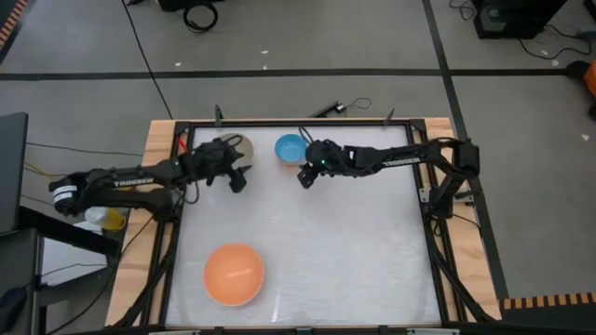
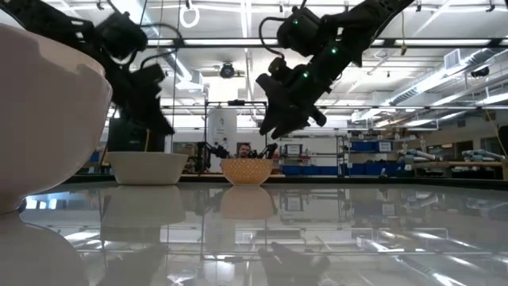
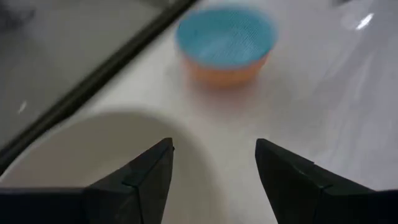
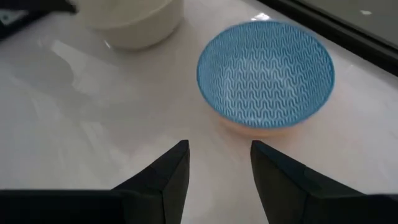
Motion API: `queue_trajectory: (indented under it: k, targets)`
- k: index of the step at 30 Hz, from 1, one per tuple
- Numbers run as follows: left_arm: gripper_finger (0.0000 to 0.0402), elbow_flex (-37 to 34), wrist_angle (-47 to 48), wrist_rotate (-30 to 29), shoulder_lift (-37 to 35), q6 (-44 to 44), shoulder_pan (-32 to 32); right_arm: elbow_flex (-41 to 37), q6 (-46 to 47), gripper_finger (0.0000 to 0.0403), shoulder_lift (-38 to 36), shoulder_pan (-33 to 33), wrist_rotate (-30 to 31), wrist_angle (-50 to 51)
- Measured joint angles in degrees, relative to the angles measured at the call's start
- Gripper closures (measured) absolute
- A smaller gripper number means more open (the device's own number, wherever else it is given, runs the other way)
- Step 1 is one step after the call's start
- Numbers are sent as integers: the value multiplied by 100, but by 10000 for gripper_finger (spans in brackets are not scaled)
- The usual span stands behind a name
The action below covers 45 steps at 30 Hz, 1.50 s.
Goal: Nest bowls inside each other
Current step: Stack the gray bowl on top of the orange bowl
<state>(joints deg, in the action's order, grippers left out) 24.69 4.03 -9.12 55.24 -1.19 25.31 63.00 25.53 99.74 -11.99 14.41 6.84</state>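
A small bowl (image 1: 291, 147), blue inside and peach outside, stands on its base near the table's far edge, seen also in the right wrist view (image 4: 266, 74). To its left stands a grey-beige bowl (image 1: 242, 146), which looks pale in the left wrist view (image 3: 93, 155). A salmon-orange bowl (image 1: 233, 274) stands near the front left. My left gripper (image 1: 238, 177) hangs open above the grey-beige bowl's near right rim. My right gripper (image 1: 305, 179) hangs open above the table, just on the near side of the blue bowl. In the low view both grippers, the left (image 2: 155, 111) and the right (image 2: 282, 119), are clear of the bowls.
A black frame rail (image 1: 298, 124) runs around the white table top. The middle and right of the table are bare (image 1: 354, 251). A yellow object (image 1: 112, 220) lies off the table at the left. A person (image 2: 244, 149) shows far behind the table.
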Motion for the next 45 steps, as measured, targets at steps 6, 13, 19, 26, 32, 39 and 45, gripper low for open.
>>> queue_trajectory:
  k: [6,13,19,26,32,39,45]
  targets:
    - [191,-2,752,6,144,62,352,-11,-21,225,59,352,230,76]
    - [221,0,905,349,182,128,367,-11,-111,225,59,415,222,61]
    - [223,16,973,572,177,152,324,-11,-174,225,59,415,124,71]
    - [223,332,1131,686,125,220,-33,-11,-201,225,59,415,71,89]
    - [223,407,1206,661,288,497,-172,-11,-237,225,59,415,69,89]
    - [224,402,1218,603,880,697,-127,-11,-238,225,59,440,34,100]
    - [269,400,1211,240,1285,850,-127,-11,-302,225,59,570,34,103]
